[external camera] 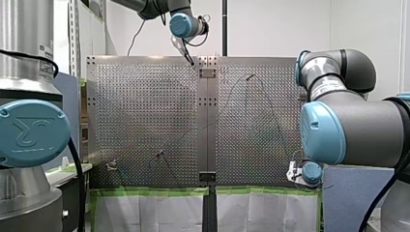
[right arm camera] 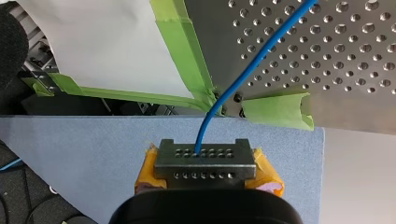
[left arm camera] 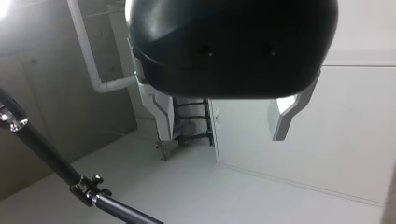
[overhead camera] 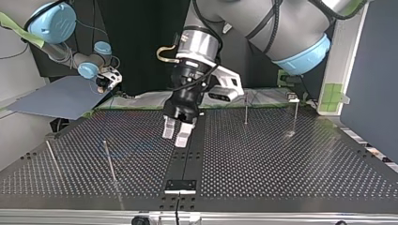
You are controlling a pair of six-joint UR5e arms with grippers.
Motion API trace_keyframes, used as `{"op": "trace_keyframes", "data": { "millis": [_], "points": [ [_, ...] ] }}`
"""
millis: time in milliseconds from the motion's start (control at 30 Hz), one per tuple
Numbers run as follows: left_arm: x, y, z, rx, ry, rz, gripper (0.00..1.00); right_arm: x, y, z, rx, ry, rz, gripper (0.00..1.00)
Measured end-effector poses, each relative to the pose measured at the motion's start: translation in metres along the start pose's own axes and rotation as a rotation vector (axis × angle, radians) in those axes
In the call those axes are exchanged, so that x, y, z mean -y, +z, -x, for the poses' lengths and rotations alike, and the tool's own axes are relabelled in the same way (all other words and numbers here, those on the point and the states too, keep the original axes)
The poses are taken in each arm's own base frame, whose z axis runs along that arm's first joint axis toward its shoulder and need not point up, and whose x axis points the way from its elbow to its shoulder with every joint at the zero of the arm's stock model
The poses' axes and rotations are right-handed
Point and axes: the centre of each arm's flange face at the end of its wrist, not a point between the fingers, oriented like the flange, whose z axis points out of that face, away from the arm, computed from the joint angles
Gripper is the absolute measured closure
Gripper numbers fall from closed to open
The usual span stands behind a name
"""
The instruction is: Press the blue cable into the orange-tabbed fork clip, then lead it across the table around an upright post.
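Observation:
In the right wrist view my right gripper (right arm camera: pixel 204 154) is shut on the blue cable (right arm camera: pixel 243 79), which runs from its yellow pads onto the perforated table. The same gripper (overhead camera: pixel 107 80) hangs off the table's far left corner in the top view. On the plate the cable (overhead camera: pixel 129 149) curves faintly beside a thin upright post (overhead camera: pixel 110 161). My left gripper (overhead camera: pixel 178 133) hovers open over the table's middle seam, holding nothing, and its wrist view (left arm camera: pixel 222 126) shows wall, a white pipe, a black jointed pole and a dark rack beyond it. A small clip (overhead camera: pixel 293 97) stands at the top view's far right.
More upright posts (overhead camera: pixel 246 108) (overhead camera: pixel 295 117) (overhead camera: pixel 53 159) stand on the table (overhead camera: pixel 281 159). Green tape (right arm camera: pixel 275 109) lines its edge by a blue-grey board (right arm camera: pixel 93 154) under my right gripper. A black bracket (overhead camera: pixel 180 185) sits on the seam at the top view's near edge.

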Motion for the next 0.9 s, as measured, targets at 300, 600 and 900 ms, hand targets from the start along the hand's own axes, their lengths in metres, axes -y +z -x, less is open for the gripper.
{"op": "trace_keyframes", "data": {
  "millis": [300,600,900],
  "points": [
    [-0.023,-0.012,-0.030,0.009,-0.018,0.047,0.00,0.001,0.000,0.000,0.000,-0.002,-0.002,1.00],
    [-0.052,-0.029,-0.068,0.001,-0.017,0.118,0.00,0.003,-0.001,0.001,0.000,-0.003,-0.004,1.00],
    [-0.078,-0.060,-0.098,-0.073,0.013,0.157,0.00,0.003,-0.001,0.001,0.001,-0.004,-0.004,1.00]
  ]
}}
